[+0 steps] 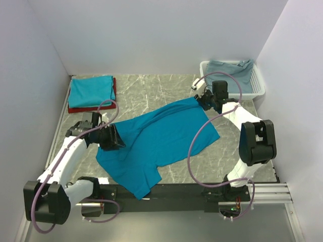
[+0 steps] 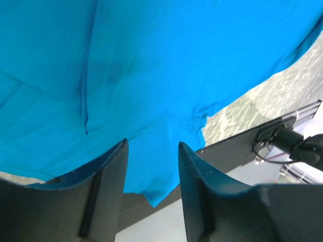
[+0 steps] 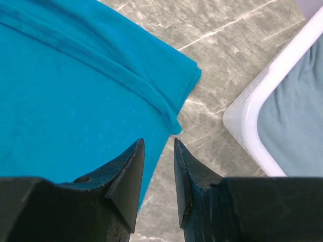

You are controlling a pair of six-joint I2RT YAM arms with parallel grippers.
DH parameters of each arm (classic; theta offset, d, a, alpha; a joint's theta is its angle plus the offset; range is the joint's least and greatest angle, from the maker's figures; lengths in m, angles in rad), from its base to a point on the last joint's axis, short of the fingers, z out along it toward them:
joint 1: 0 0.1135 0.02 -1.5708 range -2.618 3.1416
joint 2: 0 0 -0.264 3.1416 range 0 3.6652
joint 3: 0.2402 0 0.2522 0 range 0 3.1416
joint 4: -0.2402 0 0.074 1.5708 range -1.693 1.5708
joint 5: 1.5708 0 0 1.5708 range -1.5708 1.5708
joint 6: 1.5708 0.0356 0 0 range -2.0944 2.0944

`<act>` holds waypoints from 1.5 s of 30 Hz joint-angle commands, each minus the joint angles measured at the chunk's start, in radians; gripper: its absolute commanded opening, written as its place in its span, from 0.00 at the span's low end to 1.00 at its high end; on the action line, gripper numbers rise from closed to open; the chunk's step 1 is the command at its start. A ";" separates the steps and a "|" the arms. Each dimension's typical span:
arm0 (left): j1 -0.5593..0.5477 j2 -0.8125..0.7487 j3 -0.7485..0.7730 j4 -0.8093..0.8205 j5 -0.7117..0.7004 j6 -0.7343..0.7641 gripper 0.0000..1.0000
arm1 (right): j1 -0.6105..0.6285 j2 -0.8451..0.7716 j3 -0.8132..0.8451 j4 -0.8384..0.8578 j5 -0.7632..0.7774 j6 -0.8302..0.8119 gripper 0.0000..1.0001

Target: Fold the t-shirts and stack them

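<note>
Folded teal t-shirt (image 1: 91, 91) sat on dark red t-shirt (image 1: 90, 109) upper left; spread t-shirt (image 1: 161, 141) lay unfolded, basket (image 1: 259, 86) held more cloth (image 1: 229, 69); left tool (image 2: 151, 146) open, right tool (image 3: 159, 143) barely open, both empty

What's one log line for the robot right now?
left gripper open over teal shirt | right gripper open at its corner | folded stack back-left

Bright even light, soft shadows (wrist foregrounds blurred).

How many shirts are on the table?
3: spread teal shirt mid-table; folded teal shirt far left; dark red shirt beneath it. The basket may hide more.
</note>
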 commanded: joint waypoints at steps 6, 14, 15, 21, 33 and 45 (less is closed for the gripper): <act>-0.005 0.120 0.185 0.221 -0.061 -0.005 0.55 | 0.039 -0.093 0.063 -0.162 -0.138 0.010 0.38; -0.022 0.538 0.396 0.236 -0.094 0.084 0.56 | 0.134 -0.253 0.080 -0.334 -0.267 0.140 0.38; -0.026 0.560 0.425 0.231 -0.105 0.092 0.56 | 0.136 -0.268 0.083 -0.347 -0.270 0.153 0.38; -0.048 0.658 0.458 0.189 -0.154 0.150 0.56 | 0.136 -0.374 0.051 -0.341 -0.286 0.251 0.38; -0.094 0.675 0.403 0.215 -0.232 0.144 0.53 | 0.107 -0.383 -0.024 -0.324 -0.360 0.254 0.38; -0.112 0.734 0.390 0.205 -0.134 0.168 0.35 | 0.065 -0.395 -0.037 -0.321 -0.403 0.257 0.38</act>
